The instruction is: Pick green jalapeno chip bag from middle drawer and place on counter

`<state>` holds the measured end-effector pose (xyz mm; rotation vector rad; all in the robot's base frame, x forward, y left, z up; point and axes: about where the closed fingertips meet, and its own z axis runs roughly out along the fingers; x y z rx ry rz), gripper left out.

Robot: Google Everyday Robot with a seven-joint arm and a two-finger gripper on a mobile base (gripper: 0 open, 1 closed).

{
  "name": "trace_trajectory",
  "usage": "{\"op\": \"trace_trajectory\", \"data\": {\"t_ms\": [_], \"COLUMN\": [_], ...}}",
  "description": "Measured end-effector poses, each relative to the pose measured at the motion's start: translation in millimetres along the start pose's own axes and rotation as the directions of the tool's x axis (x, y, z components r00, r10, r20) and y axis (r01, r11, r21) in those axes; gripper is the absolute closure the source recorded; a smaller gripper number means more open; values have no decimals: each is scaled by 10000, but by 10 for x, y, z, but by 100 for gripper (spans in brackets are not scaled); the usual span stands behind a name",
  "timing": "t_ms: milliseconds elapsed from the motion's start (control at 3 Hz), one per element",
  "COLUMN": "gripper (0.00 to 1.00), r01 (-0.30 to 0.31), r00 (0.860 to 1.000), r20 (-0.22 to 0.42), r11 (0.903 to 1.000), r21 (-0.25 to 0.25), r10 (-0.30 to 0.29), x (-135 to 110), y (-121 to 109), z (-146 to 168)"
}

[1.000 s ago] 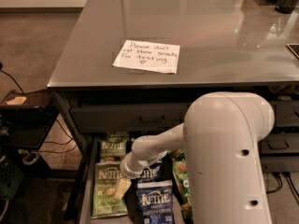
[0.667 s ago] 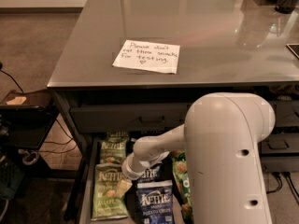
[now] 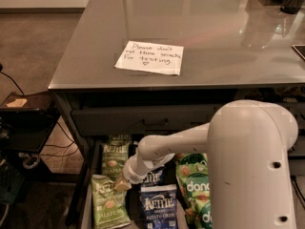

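The middle drawer (image 3: pixel 88 194) stands open below the counter (image 3: pixel 224 27). Two olive-green jalapeno chip bags lie in its left column, one at the front (image 3: pixel 108 205) and one behind it (image 3: pixel 114 155). My gripper (image 3: pixel 121 184) reaches down from the white arm (image 3: pixel 176 142) and sits at the top right corner of the front jalapeno bag, between the two green bags. Whether it touches the bag I cannot tell. The arm's big white housing (image 3: pixel 252 171) hides the drawer's right part.
Dark blue Kettle bags (image 3: pixel 158 205) lie in the drawer's middle, and brighter green dang bags (image 3: pixel 196 190) on the right. A handwritten paper note (image 3: pixel 149 57) lies on the counter. The upper drawer (image 3: pixel 143 120) is closed. A black low stand (image 3: pixel 24 123) and cables are at the left.
The gripper has closed partway at the top of the front jalapeno bag, and that bag has shifted slightly.
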<state>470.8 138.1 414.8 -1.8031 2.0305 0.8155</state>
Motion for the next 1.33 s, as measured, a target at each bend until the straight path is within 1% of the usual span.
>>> {"op": "trace_trajectory", "data": {"t_ms": [333,667,1000,1333], "gripper": [87,100,100,100], "r01": [-117,-37,-105,-126], "r00": [9983,9887,9741,9718], "r20": [558,1497,2246,2341], "r11": [9993,9981,9969,9981], "r21": [-350,-608,-775,-600], "r10": [136,128,277,263], "x": [-164,-351,-358,-293], "y": [171,367,391,284], "z": [-137,-417,-868,-1495]}}
